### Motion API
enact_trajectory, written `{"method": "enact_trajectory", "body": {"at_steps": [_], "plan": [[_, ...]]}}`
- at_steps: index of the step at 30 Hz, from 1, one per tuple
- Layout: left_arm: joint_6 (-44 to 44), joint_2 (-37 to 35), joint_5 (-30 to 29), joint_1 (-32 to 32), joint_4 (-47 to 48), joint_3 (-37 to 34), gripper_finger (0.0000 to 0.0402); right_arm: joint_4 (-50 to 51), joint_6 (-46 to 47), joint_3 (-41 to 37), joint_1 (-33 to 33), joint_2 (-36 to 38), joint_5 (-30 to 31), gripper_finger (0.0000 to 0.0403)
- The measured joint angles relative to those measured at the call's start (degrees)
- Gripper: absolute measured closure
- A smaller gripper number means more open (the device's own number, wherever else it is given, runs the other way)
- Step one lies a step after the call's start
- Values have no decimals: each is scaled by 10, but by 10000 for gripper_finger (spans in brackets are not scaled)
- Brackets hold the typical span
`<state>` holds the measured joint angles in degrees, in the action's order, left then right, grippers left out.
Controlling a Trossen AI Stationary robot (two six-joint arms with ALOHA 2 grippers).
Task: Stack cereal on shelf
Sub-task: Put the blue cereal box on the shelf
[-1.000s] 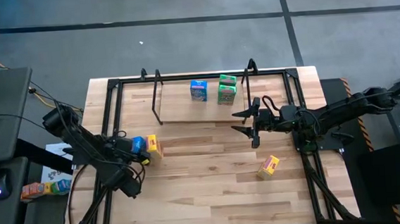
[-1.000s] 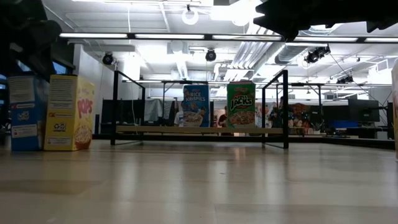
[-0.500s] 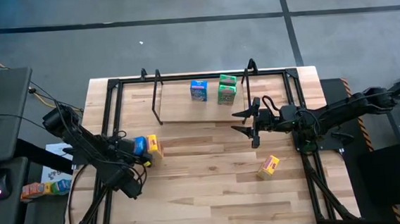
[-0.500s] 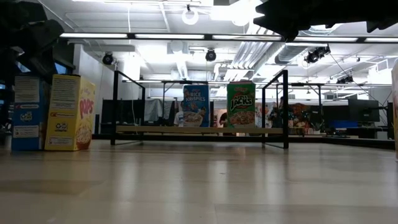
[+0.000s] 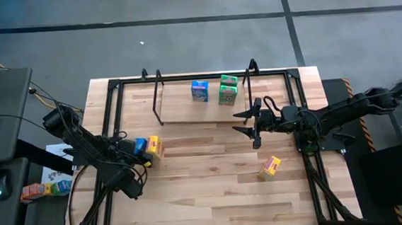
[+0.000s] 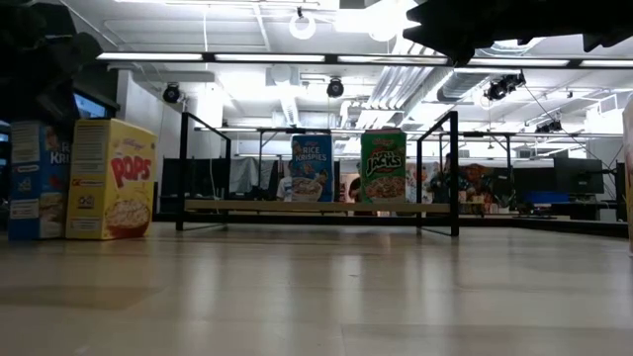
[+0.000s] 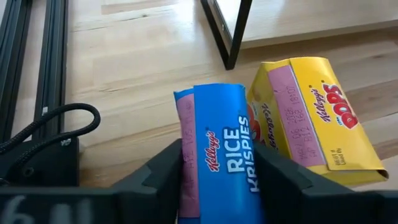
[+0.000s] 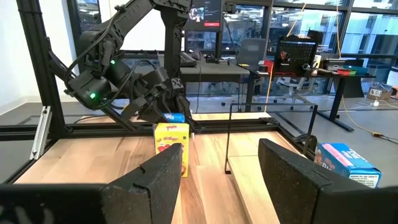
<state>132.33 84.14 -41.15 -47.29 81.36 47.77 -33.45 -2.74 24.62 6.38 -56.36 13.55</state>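
Blue cereal box (image 7: pixel 221 155) in left pincer (image 7: pixel 217 171)

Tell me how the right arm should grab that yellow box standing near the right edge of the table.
The yellow box stands upright and skewed, clear of everything else. Probably best: the open right gripper comes straight down from above, turned to match, and pinches across its narrow width.

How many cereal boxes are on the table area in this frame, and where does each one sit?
6. On the shelf: a blue box and two green boxes. Table's left: a blue Rice Krispies box in the left gripper, a yellow Pops box beside it. A yellow box stands right.
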Motion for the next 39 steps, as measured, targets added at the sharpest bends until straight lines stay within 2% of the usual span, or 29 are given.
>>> {"method": "enact_trajectory", "body": {"at_steps": [3, 6, 9, 13, 17, 26, 33, 39], "plan": [[-3, 0, 2, -2, 9, 2, 277, 0, 0, 0, 0, 0, 0, 199], [-4, 0, 7, -8, 62, 21, 295, 2, 0, 0, 0, 0, 0, 199], [-11, -4, 10, -15, 86, 46, 301, 2, 0, 0, 0, 0, 0, 199], [-76, -41, -2, -13, 90, 69, 300, 4, 0, 0, 0, 0, 0, 199], [-127, -80, -37, -10, 89, 96, 301, 4, 3, -1, 0, -4, 0, 199], [-326, -139, -164, -7, 86, 203, 302, 3, 3, -1, 0, -14, 8, 199], [-468, -148, -265, 21, 83, 260, 302, -1, 3, -1, 0, -18, 11, 199], [-642, -146, -278, 91, 5, 261, 303, -4, 2, -1, 0, -18, 14, 199]]}}
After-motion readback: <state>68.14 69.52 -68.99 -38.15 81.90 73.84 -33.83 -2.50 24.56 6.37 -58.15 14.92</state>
